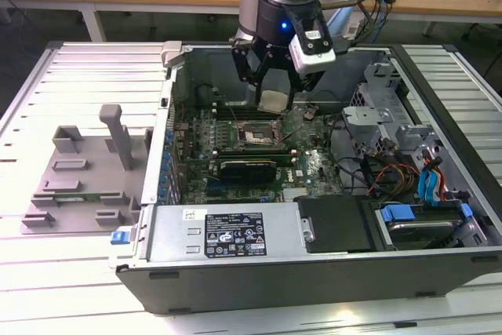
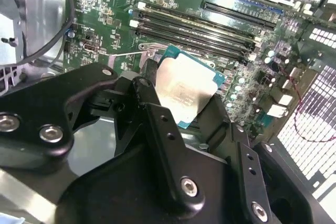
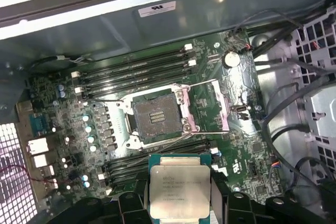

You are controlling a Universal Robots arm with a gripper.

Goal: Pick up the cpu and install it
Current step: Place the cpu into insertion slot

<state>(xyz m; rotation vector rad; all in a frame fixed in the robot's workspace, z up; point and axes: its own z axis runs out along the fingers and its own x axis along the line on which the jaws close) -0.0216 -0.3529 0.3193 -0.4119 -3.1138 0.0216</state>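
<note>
Gleaming silvery-white, the square cpu is teal-rimmed.

Grey plastic tray lay at the exterior view's left on slatted table; open computer case centre, blue drive bay lower right.
</note>
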